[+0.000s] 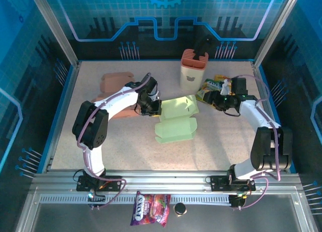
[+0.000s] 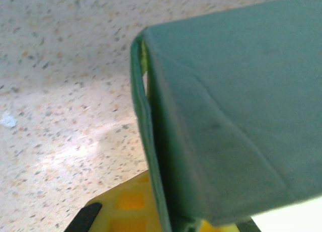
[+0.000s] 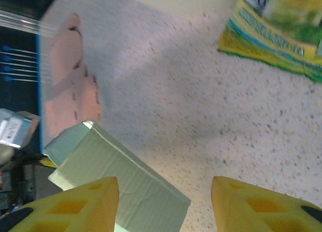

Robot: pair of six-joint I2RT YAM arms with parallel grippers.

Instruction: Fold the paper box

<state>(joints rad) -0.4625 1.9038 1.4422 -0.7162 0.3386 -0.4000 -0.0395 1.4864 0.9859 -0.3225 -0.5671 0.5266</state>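
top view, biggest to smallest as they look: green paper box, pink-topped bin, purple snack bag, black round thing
green paper box
pink-topped bin and purple snack bag, too alike to rank
black round thing

No wording could be read for certain. The purple packet (image 1: 151,210) bore white letters too small to make out; the green packet (image 3: 282,33) showed blurred print.

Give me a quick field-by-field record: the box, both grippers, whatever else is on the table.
paper box: light green, partly folded, middle of the table
left gripper: shut on the box's left edge
right gripper: open, near the box's right end, holding nothing
other items: pink container upright at the back; green snack bag beside it; pink flat piece at back left
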